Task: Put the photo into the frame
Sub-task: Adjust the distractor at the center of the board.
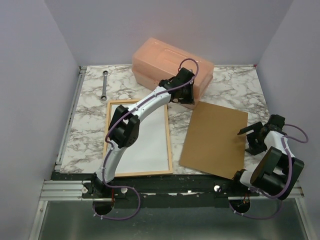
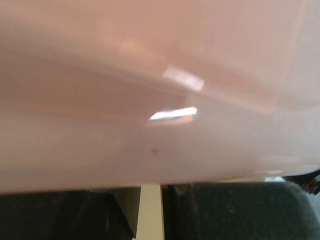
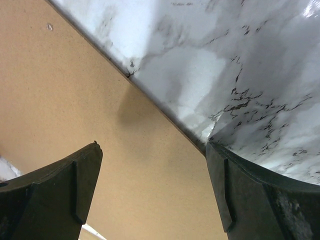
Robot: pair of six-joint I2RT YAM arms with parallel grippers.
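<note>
- Frame (image 1: 142, 174) lies flat at the left of the table (image 1: 90, 130); its thin moulding looks light, so it slides if you nudge it.
- Photo (image 1: 150, 142), seemingly the white sheet inside it, is limp and slippery; lift by an edge only.
- Panel (image 1: 215, 140) lies right, hemmed in by the box and the black rail.
- Right gripper (image 1: 252, 131) is spread over the panel's edge; left gripper (image 1: 182, 97) is against the box (image 1: 160, 60), grip unreadable.

Walls: plain lilac panels (image 1: 30, 75) on three sides
Table: white marble-patterned top (image 1: 235, 85), grey veins
Edging: black rail (image 1: 170, 182)
Light: soft, even
</note>
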